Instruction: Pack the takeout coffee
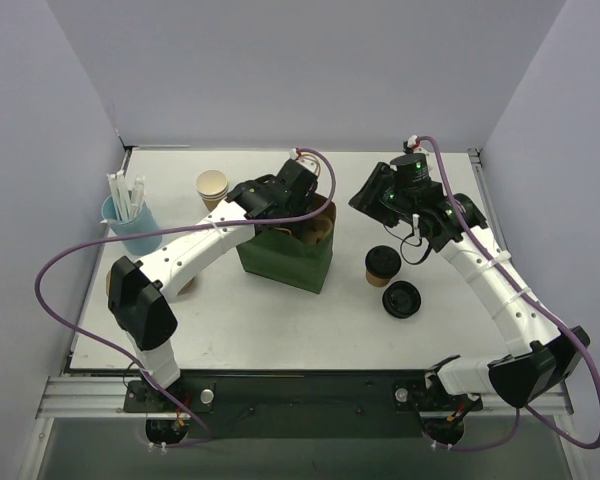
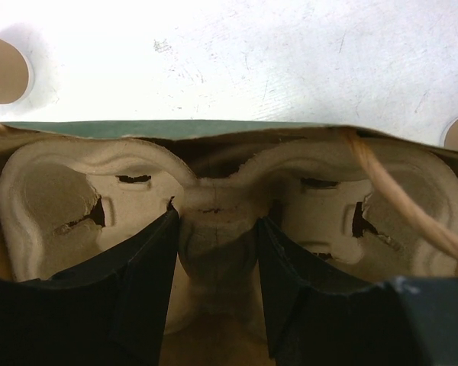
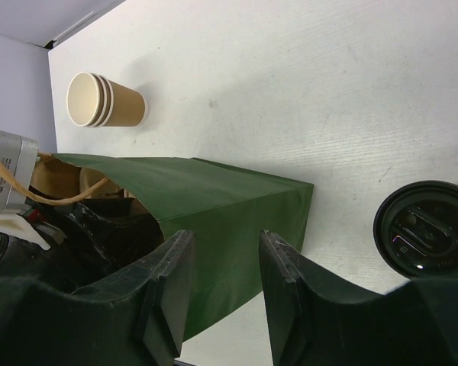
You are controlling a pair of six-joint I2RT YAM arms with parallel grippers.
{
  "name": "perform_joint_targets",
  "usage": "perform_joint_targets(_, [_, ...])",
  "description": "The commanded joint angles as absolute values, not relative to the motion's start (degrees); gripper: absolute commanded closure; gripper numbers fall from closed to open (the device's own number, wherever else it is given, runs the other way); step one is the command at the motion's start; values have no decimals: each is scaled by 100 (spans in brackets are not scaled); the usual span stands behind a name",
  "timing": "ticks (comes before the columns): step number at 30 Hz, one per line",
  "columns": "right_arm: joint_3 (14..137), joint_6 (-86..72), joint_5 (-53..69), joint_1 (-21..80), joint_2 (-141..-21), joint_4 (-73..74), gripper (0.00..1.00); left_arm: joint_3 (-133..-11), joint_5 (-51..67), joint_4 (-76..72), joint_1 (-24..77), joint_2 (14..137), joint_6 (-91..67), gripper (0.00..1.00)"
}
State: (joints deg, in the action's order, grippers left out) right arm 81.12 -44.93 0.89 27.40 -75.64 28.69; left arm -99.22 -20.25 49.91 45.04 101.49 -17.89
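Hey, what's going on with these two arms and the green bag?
The left gripper is down inside the green bag, half open around the middle post of a pulp cup tray in there. The right gripper hangs open and empty by the bag. The takeout coffee stands on the table right of the bag, not yet packed.

1. The bag (image 1: 285,262) is looking like matt green paper, lightly creased.
2. The tray (image 2: 61,198) inside it is showing rough, fibrous moulded pulp with torn edges.
3. The handle (image 2: 397,198) is looking like twisted paper cord.
4. The takeout coffee (image 1: 381,266) is showing brown kraft paper under a black plastic lid.
5. The loose lid (image 1: 402,299) is shining as glossy black plastic.
6. The stacked cups (image 3: 103,101) are showing matt tan paper with cream insides.
7. The table (image 2: 290,53) is looking smooth, white and finely scratched.
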Motion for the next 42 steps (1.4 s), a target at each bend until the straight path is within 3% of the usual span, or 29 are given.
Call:
perform_joint_targets(1, [8068, -4465, 114, 2707, -7436, 2856, 60, -9853, -2144, 4860, 4535, 10301, -1881, 47])
perform_joint_targets(9, [8042, -4500, 97, 2707, -7436, 2848, 60, -9967, -2197, 5000, 4535, 10318, -1951, 41])
perform_joint_targets(14, [8016, -4482, 79, 2707, -7400, 2830, 60, -10160, -2267, 5185, 4526, 10318, -1951, 28])
perform_joint_targets(25, [8147, -4491, 123, 2716, -7400, 2812, 60, -11275, -2312, 5862, 4535, 10134, -1986, 27])
perform_joint_targets(42, [8235, -4325, 62, 3032, -7365, 2698, 61, -11522, -2136, 6100, 4526, 9975, -2171, 27])
